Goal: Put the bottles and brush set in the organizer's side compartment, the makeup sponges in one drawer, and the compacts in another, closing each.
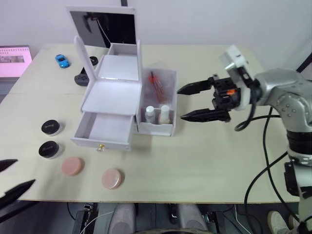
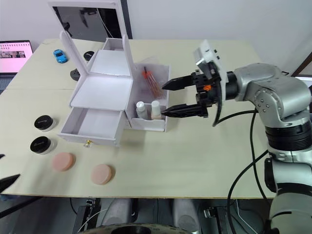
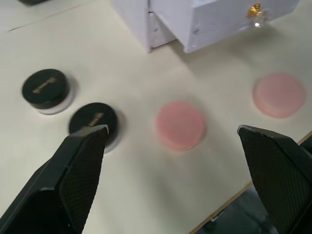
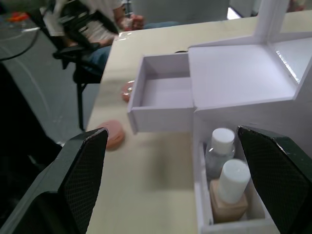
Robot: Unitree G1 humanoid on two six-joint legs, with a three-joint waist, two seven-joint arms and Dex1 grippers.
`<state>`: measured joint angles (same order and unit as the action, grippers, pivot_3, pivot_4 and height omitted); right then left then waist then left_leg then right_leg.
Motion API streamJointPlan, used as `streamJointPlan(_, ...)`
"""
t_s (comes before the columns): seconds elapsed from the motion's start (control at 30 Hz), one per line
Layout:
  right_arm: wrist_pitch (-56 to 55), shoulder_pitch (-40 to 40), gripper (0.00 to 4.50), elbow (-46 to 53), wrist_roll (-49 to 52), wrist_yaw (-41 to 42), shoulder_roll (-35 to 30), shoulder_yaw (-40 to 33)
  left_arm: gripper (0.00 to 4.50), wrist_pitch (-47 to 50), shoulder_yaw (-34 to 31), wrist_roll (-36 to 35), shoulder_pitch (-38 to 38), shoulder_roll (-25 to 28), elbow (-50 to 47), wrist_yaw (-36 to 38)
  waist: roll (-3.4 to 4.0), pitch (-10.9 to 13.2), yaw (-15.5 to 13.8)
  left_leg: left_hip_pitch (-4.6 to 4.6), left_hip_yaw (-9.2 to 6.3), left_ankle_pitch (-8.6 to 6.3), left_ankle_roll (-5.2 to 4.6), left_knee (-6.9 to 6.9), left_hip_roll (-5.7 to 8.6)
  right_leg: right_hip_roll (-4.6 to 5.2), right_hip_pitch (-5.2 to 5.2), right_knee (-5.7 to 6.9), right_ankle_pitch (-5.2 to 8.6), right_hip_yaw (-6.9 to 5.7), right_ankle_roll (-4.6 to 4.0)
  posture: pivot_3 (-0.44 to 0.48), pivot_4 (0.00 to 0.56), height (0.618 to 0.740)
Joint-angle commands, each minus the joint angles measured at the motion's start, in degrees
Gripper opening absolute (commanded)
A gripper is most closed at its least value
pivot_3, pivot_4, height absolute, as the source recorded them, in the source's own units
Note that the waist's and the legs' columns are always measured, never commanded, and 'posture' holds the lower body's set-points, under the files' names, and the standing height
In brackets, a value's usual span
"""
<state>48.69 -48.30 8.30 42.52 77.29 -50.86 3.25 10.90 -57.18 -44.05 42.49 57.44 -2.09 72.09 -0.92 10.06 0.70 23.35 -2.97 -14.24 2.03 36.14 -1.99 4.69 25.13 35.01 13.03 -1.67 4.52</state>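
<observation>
Left claw (image 1: 12,178) sits low at the counter's (image 1: 204,161) near edge, fingers spread wide and empty. Just beyond it, two pink makeup sponges (image 1: 72,165) lie flat before the organizer (image 1: 114,92), with two black-lidded compacts (image 1: 49,149) to their left. The upper drawer (image 1: 105,130) stands pulled out, bare inside. Right claw (image 1: 192,102) hovers level, fingers parted, empty, tips just beside the side compartment (image 1: 158,127). In it, two white-capped bottles (image 1: 157,113) stand upright, the brush set (image 1: 157,84) behind them.
</observation>
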Motion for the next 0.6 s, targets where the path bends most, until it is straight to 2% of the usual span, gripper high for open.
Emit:
streamJointPlan(0.03, 0.0, -0.4, 4.50, -1.3, 1.0, 3.9, -3.6, -3.3, 4.48, 0.1, -2.6, 2.5, -7.6, 6.2, 9.2, 0.9, -0.01, 0.0, 0.1, 0.01, 0.00, 0.00, 0.00, -0.02, -0.01, -0.01, 0.04, 0.01, -0.02, 0.00, -0.03, 0.000, 0.150, 0.725)
streamJointPlan(0.13, -0.4, -0.1, 4.50, -4.6, -1.6, 3.7, -6.7, -3.3, 4.48, -0.1, 1.1, 4.2, -19.6, 11.8, 17.4, -1.3, -0.04, 0.0, 0.1, 0.00, 0.05, 0.00, 0.00, -0.02, -0.01, -0.01, 0.03, 0.06, -0.14, 0.02, -0.21, 0.000, 0.150, 0.725)
streamJointPlan(0.27, -2.5, 1.0, 4.50, -9.4, -5.6, 0.9, -9.2, -4.9, 4.48, -2.3, 8.9, 7.3, -31.8, 14.4, 24.8, 1.9, 0.04, 0.0, 0.4, -0.03, 0.24, 0.01, 0.01, -0.05, -0.01, 0.02, 0.01, 0.08, -0.14, 0.12, -0.21, 0.000, 0.150, 0.725)
streamJointPlan(0.47, -2.8, 6.3, 4.50, -10.9, -6.9, -0.6, -12.4, -8.7, 4.48, -3.4, 15.4, 10.5, -42.8, 16.6, 31.8, 6.7, -0.02, -0.1, 0.4, -0.02, 0.82, 0.02, 0.01, -0.20, -0.28, -0.12, 0.08, 0.18, -0.18, 0.34, -0.17, 0.000, 0.150, 0.725)
streamJointPlan(0.6, -2.7, 7.8, 4.50, -10.0, -6.9, -1.3, -12.6, -9.9, 4.48, -5.7, 18.5, 13.3, -46.4, 17.1, 35.4, 9.5, -0.01, 0.0, 0.5, -0.09, 1.11, 0.02, 0.01, -0.16, -0.39, -0.14, 0.09, 0.20, -0.19, 0.45, -0.18, 0.000, 0.150, 0.725)
